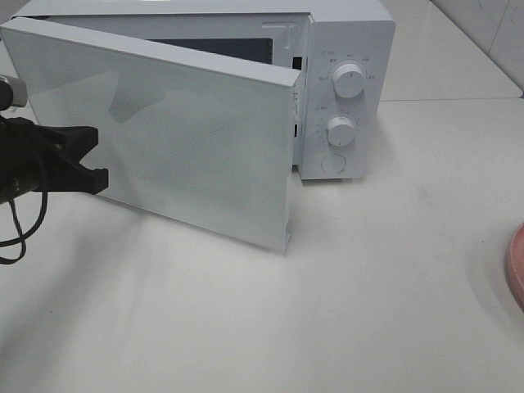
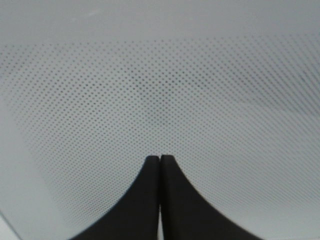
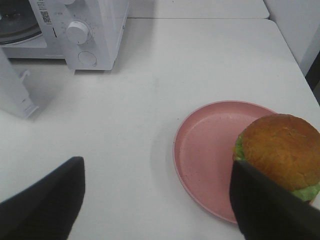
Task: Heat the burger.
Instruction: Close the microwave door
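The burger (image 3: 282, 150), with a glossy brown bun and green lettuce, sits on a pink plate (image 3: 210, 150) in the right wrist view. My right gripper (image 3: 160, 200) hovers open above the table beside the plate. One of its fingers (image 3: 270, 210) covers the burger's near edge, and nothing lies between the fingers. The white microwave (image 1: 344, 90) stands at the back with its door (image 1: 188, 139) swung partly open. My left gripper (image 1: 100, 155) is shut, its tips (image 2: 160, 159) right at the door's dotted window (image 2: 160, 75).
The microwave has two knobs (image 1: 350, 82) and a round button on its right panel. Only a sliver of the pink plate (image 1: 516, 262) shows at the right edge of the high view. A tiled wall rises behind the white table (image 1: 368, 311).
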{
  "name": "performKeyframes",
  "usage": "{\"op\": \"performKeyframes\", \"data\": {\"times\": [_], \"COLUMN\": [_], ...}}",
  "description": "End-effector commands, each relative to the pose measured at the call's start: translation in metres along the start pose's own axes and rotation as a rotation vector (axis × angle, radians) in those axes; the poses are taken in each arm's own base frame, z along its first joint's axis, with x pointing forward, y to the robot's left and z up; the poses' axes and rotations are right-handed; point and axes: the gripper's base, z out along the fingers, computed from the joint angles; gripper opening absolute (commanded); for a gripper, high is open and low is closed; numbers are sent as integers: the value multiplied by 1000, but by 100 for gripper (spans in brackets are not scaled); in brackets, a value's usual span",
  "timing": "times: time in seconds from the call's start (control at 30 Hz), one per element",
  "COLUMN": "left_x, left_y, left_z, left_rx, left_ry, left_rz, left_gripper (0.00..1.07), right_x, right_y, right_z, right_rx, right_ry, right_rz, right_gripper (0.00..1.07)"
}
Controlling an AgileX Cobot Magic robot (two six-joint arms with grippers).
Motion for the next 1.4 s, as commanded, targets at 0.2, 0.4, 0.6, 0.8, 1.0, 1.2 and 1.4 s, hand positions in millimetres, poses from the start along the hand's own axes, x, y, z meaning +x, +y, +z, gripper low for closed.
{"op": "performKeyframes", "data": {"times": [0.2, 0.4, 0.6, 0.8, 1.0, 1.2, 1.4], "left_x": [-10, -17, -23, -28, -32, -39, -44], "left_y": [-9, -14, -27, -35, -42, -57, -65], "left_z": [18, 30, 48, 64, 76, 90, 104], "left_rx": [16, 24, 56, 57, 76, 109, 118], "left_ry": [-40, -51, -73, -78, -77, -88, -89], "left_rz": [-1, -2, 1, -17, -9, -1, -17], "left_gripper": [0, 0, 0, 0, 0, 0, 0], "right_x": [1, 1, 1, 1, 1, 1, 1], "right_y": [0, 0, 0, 0, 0, 0, 0], "right_z": [-3, -3, -3, -3, -3, -3, -3], "right_rx": [3, 3, 3, 3, 4, 4, 4], "right_ry": [-35, -35, -35, -35, -35, -35, -35], "right_rz": [7, 7, 7, 7, 7, 7, 7], "right_gripper": [76, 76, 76, 76, 76, 76, 76]}}
